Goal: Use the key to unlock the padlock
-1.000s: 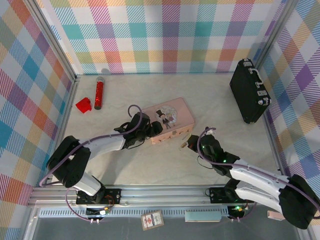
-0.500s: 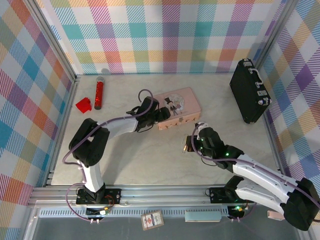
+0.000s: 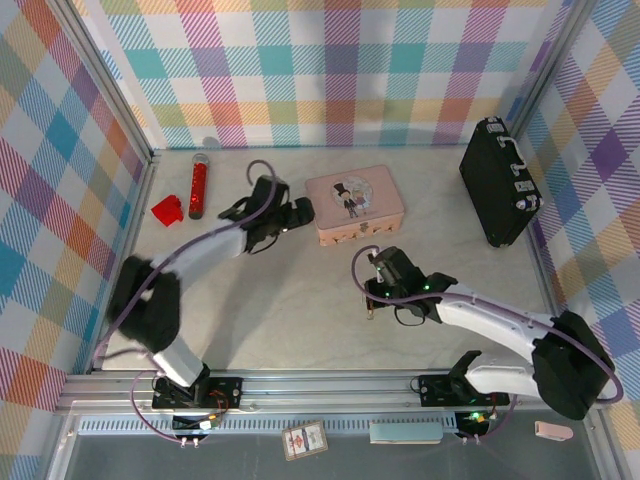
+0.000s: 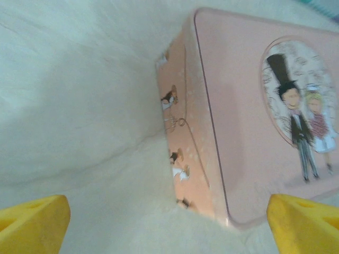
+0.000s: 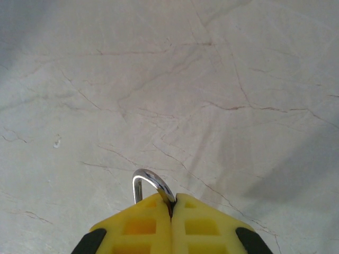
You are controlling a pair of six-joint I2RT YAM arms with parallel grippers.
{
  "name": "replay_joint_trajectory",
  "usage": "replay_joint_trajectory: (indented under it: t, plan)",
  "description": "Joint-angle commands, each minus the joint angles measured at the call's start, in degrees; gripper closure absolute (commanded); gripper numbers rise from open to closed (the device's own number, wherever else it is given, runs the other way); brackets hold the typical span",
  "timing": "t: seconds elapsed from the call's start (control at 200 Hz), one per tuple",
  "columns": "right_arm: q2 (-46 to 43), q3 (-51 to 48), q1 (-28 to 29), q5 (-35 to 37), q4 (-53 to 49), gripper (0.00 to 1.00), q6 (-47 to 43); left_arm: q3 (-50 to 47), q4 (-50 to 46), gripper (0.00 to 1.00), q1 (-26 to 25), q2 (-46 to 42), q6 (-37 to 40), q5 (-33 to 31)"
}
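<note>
Nearest, the right gripper (image 5: 170, 205) is clenched on the padlock (image 5: 148, 180), its silver shackle poking past the yellow fingertips (image 5: 139, 227) above the table (image 5: 159, 79); farther, the left gripper (image 4: 169, 225) gapes beside the pink tin (image 4: 249, 127) with its bride-and-groom picture, black case (image 3: 498, 182) far right, red cylinder (image 3: 198, 188) far left.

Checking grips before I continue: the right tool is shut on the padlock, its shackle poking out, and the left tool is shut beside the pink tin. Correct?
Not quite: the left tool is open. The left wrist view shows its yellow fingertips far apart, the pink tin ahead of them. The right tool is shut on the padlock, shackle poking out, as you said.
</note>
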Motion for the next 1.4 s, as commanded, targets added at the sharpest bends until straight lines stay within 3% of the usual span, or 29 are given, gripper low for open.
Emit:
replay_joint_trajectory:
  t: [0.0, 0.2, 0.345, 0.525, 0.835, 1.055, 1.27, 1.395]
  plan:
    - [1.9, 3.0, 1.3, -1.5, -0.9, 1.00, -2.1, -7.9, 2.7, 0.04, 0.0, -11.5, 3.9, -6.4]
    - [7.4, 6.5, 3.2, -1.7, -2.0, 1.00, -3.3, -25.8, 1.7, 0.03, 0.0, -35.3, 5.0, -10.9]
    - [12.1, 9.0, 4.3, -2.2, -1.8, 1.00, -2.8, -34.5, -5.3, 0.01, 0.1, -52.9, 4.0, -13.8]
    - [19.5, 14.0, 6.4, -2.1, -3.4, 1.00, -2.5, -38.8, -10.5, 0.00, 0.1, -64.1, 4.9, -12.8]
    - [29.0, 21.9, 8.5, -1.7, -6.7, 1.00, -1.1, -39.1, -12.7, 0.00, 0.1, -65.2, 6.5, -12.7]
    - [29.0, 23.4, 8.7, -1.0, -9.6, 0.71, -1.4, -39.0, -14.9, 0.00, 0.1, -65.8, 6.1, -14.3]
    - [23.4, 21.5, 8.7, 0.9, -10.9, 0.64, -2.5, -38.3, -15.9, 0.00, 0.1, -64.5, 4.7, -16.7]
    - [17.5, 21.3, 8.7, 3.5, -13.8, 0.63, -4.8, -35.0, -18.0, 0.00, 0.1, -58.2, 2.2, -24.2]
